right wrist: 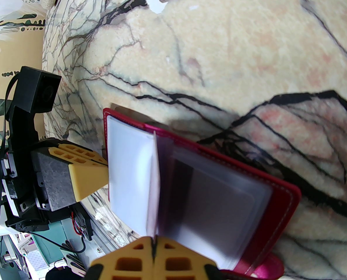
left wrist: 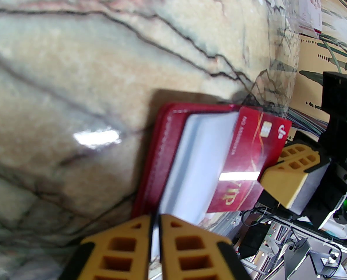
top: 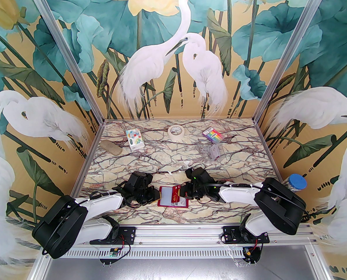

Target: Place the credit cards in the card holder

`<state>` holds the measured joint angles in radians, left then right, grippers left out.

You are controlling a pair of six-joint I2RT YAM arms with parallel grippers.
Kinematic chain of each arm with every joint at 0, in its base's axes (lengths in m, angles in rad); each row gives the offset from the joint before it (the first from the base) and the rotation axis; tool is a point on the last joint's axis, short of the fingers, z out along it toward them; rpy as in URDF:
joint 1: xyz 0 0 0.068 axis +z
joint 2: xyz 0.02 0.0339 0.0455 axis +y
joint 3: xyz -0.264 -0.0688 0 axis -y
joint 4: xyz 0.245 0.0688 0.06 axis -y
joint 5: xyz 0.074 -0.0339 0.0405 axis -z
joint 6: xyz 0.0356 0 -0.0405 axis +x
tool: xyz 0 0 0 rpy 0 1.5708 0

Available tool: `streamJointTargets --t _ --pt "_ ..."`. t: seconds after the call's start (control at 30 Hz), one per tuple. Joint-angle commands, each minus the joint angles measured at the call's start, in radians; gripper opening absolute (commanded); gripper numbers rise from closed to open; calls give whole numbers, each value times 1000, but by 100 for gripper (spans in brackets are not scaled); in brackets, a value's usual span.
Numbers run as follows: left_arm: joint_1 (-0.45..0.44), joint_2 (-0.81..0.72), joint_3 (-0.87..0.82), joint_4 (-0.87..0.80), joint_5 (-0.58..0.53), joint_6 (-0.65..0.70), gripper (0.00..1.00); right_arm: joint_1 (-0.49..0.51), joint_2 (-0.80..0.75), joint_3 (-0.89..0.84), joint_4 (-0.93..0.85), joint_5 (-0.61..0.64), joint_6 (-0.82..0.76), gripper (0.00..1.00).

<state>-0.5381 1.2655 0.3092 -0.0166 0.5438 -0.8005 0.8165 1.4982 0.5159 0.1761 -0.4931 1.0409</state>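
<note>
Marble top (top: 173,162): L claw (left wrist: 155,226) pinches card holder (left wrist: 158,144) sleeve; R claw (right wrist: 153,245) grips red card (left wrist: 249,156), pointing left.

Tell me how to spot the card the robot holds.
Near the table's near edge lies an open red holder. The card sits at its right side, pinched by the right gripper: red with gold VIP lettering, unlike the clear pockets.

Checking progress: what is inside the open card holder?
Pale plastic sleeves fill the card holder. The right gripper holds a red VIP card at their edge; the left gripper pinches one sleeve. Whether cards lie under the frosted sleeves cannot be seen.
</note>
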Motion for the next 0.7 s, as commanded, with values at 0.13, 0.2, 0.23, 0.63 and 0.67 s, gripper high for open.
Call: streamJointTargets --t 0.13,0.2,0.23,0.63,0.67 --pt "-23 36 2 -22 -51 -7 12 12 8 -12 -35 18 8 0" --pt "-26 40 4 -36 -62 -2 12 12 8 -7 -59 24 -10 0" --pt "-28 39 9 -46 -69 -2 12 12 11 -7 -63 21 -18 0" --pt "-35 44 17 -91 -108 7 12 13 24 -12 -100 -5 -32 0" --pt "-36 44 19 -95 -112 7 12 13 30 -9 -105 -9 -34 0"
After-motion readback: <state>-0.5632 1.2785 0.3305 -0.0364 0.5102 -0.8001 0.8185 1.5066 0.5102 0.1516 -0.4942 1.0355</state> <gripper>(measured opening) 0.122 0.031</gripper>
